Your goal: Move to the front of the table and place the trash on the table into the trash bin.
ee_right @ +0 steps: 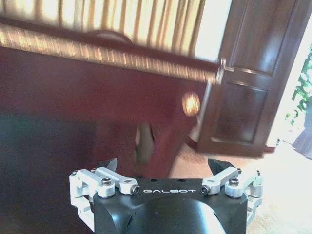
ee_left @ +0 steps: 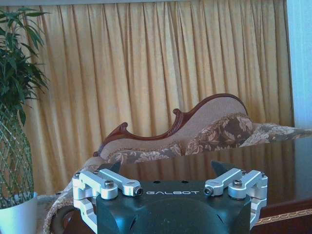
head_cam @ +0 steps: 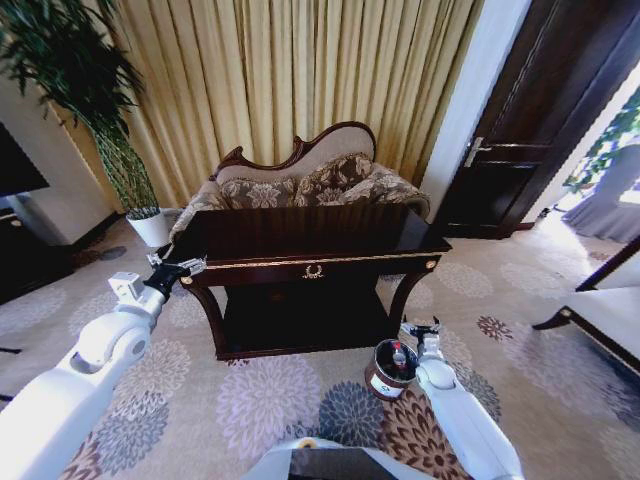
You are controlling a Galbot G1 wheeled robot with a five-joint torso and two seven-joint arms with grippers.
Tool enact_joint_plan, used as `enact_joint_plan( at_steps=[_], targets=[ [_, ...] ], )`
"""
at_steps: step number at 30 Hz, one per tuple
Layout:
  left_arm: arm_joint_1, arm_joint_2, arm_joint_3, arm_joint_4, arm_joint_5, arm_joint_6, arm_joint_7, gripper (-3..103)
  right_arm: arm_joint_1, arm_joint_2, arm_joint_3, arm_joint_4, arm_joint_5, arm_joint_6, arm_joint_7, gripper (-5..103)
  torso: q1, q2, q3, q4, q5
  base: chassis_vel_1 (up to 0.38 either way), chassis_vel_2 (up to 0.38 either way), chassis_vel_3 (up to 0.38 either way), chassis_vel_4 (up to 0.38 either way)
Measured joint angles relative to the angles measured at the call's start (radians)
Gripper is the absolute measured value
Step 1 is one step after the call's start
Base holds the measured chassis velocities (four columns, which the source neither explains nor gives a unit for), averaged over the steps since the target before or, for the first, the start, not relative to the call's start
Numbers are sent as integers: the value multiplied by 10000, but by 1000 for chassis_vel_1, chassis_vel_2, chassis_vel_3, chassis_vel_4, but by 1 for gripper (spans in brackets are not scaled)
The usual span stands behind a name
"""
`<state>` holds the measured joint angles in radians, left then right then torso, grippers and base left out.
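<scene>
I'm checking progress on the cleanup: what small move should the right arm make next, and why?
Probably lift the right gripper up and away from the trash bin. Its fingers are spread with nothing between them, the red-capped bottle already stands inside the bin, and the table top looks bare. The left gripper hovers open at the table's corner.

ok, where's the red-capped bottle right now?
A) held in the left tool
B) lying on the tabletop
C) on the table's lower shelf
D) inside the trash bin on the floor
D: in the head view the bottle stands inside the trash bin on the carpet by the table front right leg, with the right tool open just above it; the left tool sits open at the table's left corner, holding nothing.
</scene>
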<state>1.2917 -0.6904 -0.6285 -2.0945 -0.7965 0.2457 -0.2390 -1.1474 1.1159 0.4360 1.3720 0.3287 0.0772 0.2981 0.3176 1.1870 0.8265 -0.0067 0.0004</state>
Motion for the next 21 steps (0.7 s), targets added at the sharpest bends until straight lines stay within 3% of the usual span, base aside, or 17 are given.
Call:
enact_joint_plan(
  at_steps=[6,12,21],
  targets=[
    [14,-124,49,-200,19,10,-51,100,-288,-594,-172,2350,1059,-523,175,100,0,0,0,0,-1,0,0,0,0],
    [47,-231,88,-422,12,39,-249,100,-519,-1181,-516,4862,1774,-911,871,100,0,0,0,-1,-2,0,0,0,0],
    [355,-266,-436,-622,-150,12,-199,100,-1061,-1657,-529,6517,2223,-1366,753,100,-1,1,-1,-1,0,0,0,0,0]
  ],
)
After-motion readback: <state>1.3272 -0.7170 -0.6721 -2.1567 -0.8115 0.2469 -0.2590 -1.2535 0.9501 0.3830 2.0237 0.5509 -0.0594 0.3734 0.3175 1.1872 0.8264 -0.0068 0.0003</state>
